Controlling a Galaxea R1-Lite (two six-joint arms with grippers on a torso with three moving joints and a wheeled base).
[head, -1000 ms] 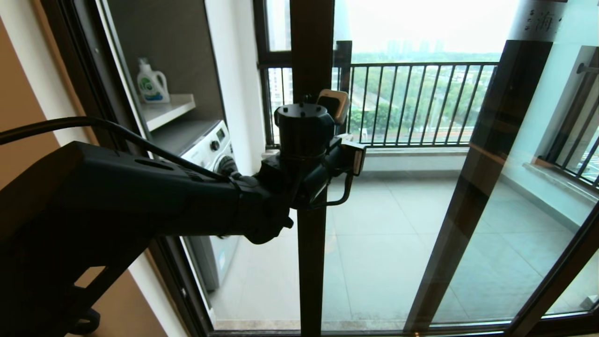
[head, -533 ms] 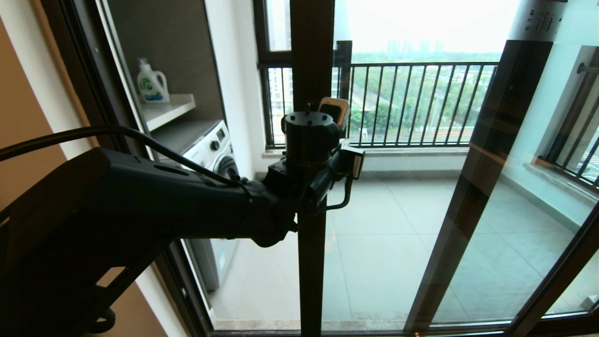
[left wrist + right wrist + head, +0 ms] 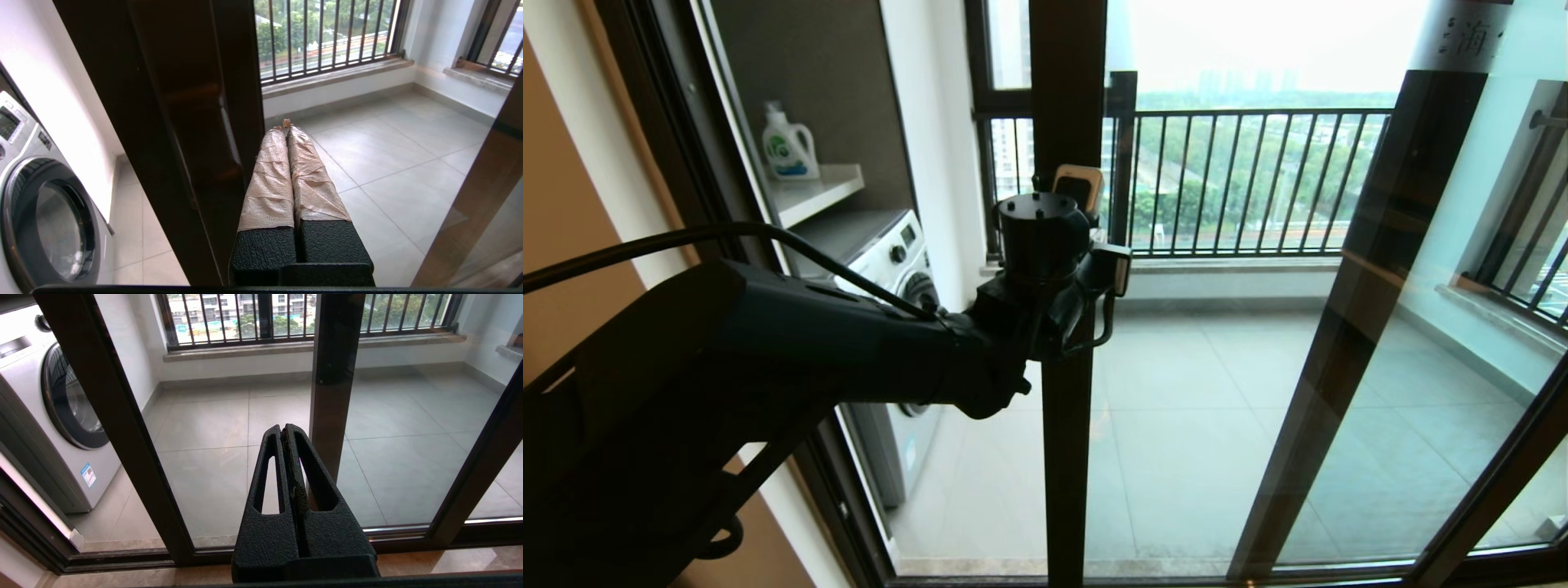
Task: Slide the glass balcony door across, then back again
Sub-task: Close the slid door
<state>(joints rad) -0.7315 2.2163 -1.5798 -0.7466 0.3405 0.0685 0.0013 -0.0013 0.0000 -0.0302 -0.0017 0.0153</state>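
Observation:
The glass balcony door's dark brown upright (image 3: 1066,457) stands mid-view, with its clear pane to the right and a frosted strip (image 3: 1462,37) near the top. My left arm (image 3: 849,359) reaches across to this upright at mid height. The left gripper (image 3: 284,124) is shut, and its tape-wrapped fingers (image 3: 269,183) lie close along the pane side of the upright (image 3: 175,122), holding nothing. The black bar handle cannot be made out. My right gripper (image 3: 286,430) is shut and empty, held low before the pane near another upright (image 3: 335,367).
A washing machine (image 3: 890,253) stands on the balcony to the left, under a shelf with a detergent bottle (image 3: 788,147). The outer window's black railing (image 3: 1258,180) runs across the back. The bottom track (image 3: 449,539) crosses the floor.
My left gripper dipped a little, then shifted left, closer against the upright. The door frame itself has not visibly moved.

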